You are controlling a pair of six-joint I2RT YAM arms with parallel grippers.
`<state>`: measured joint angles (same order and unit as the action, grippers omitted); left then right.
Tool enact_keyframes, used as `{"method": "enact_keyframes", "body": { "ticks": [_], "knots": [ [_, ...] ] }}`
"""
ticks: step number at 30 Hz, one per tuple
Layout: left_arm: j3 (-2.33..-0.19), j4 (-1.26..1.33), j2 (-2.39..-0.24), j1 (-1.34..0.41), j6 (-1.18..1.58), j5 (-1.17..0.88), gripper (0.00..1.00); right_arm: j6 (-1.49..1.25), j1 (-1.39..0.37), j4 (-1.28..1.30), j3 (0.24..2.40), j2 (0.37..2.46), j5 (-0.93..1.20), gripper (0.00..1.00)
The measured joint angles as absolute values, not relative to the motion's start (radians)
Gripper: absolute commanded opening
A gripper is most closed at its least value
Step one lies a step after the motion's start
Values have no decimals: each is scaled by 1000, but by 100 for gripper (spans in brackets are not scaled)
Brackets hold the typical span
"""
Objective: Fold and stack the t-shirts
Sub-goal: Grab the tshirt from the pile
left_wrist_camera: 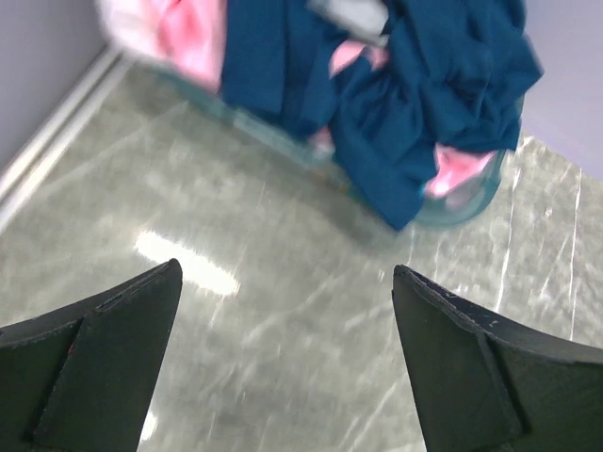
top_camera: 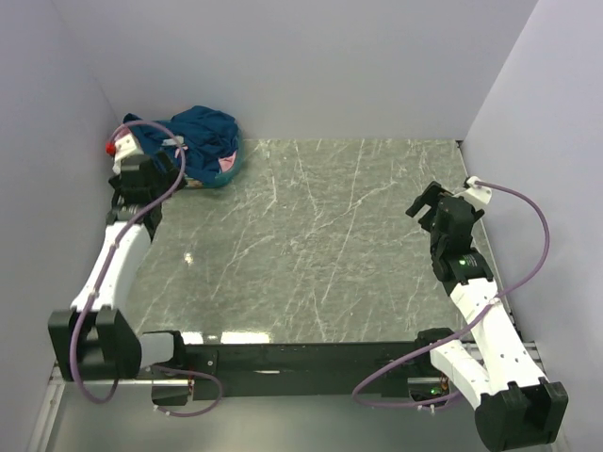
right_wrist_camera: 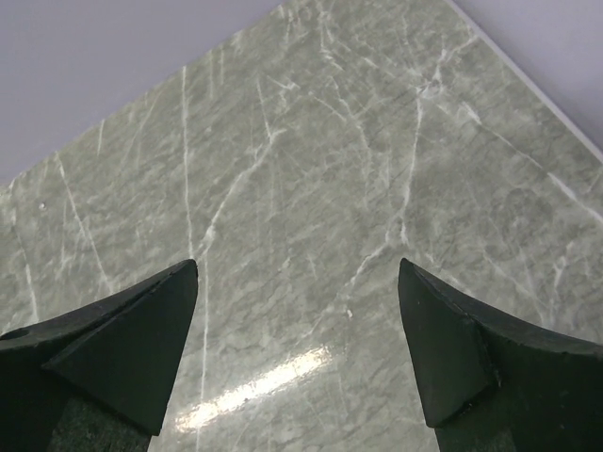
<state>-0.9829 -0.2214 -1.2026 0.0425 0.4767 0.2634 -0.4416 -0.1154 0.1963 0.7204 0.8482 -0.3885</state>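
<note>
A dark navy blue t-shirt (top_camera: 203,132) lies crumpled on top of a teal plastic basket (top_camera: 226,171) at the far left corner, with a light pink t-shirt (top_camera: 226,164) showing under it. In the left wrist view the navy shirt (left_wrist_camera: 424,104) hangs over the basket rim (left_wrist_camera: 471,198), with pink cloth (left_wrist_camera: 188,38) beside it. My left gripper (top_camera: 141,169) is open and empty, just in front of the basket; its midpoint (left_wrist_camera: 287,282) is over bare table. My right gripper (top_camera: 426,209) is open and empty over the right side of the table, its midpoint (right_wrist_camera: 297,273) over bare marble.
The table (top_camera: 311,254) is grey-green marble, walled in pale lilac at the back and both sides. The left wall meets the table close beside the basket (left_wrist_camera: 57,122). A purple cable (top_camera: 532,254) loops off each arm.
</note>
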Motion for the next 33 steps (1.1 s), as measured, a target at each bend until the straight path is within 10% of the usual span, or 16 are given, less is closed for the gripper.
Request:
{"method": "enact_keyframes", "body": {
  "ticks": [12, 25, 28, 33],
  "knots": [
    [-1670, -333, -1850, 43, 378, 175, 92, -467, -115, 201, 736, 921, -282, 92],
    [-1936, -393, -2179, 43, 403, -1, 90, -475, -115, 203, 791, 992, -187, 89],
    [-1953, -386, -2209, 43, 414, -20, 81, -475, -115, 203, 793, 1007, -170, 88],
    [-1976, -380, -2252, 43, 450, -25, 26, -474, -115, 203, 826, 1045, -147, 87]
  ]
}}
